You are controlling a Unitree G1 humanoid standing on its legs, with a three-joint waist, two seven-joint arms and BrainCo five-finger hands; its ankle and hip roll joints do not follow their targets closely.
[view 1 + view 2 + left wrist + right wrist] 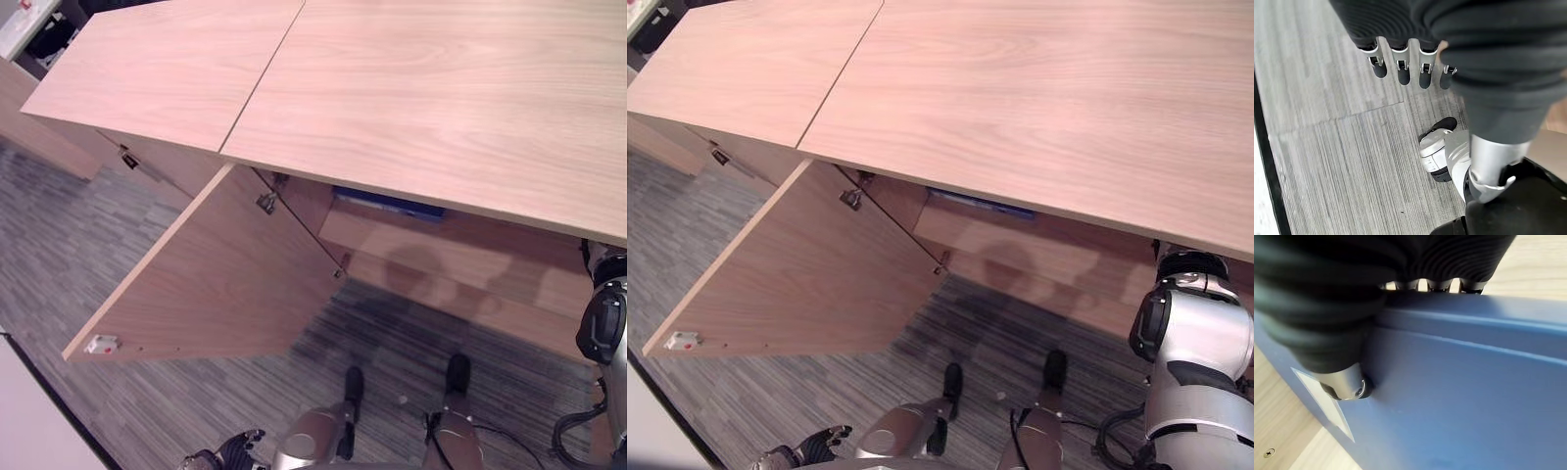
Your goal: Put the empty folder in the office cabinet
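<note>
A blue folder (1459, 396) with a white label stands inside the light wooden office cabinet (392, 88). Another blue folder's edge shows as a blue strip (387, 203) under the cabinet top. My right hand (1347, 382) is shut on the labelled folder, fingers hooked over its upper edge and the thumb pressed on its face. In the eye views my right arm reaches under the cabinet top, which hides the hand. My left hand (1400, 68) hangs low over the carpet (225, 452), its fingers straight and holding nothing.
The cabinet's left door (216, 274) stands wide open, swung out over the grey striped carpet (59, 255), with a white catch (101, 344) at its corner. A second cabinet section (167, 69) adjoins on the left. A white surface (29, 421) borders the lower left.
</note>
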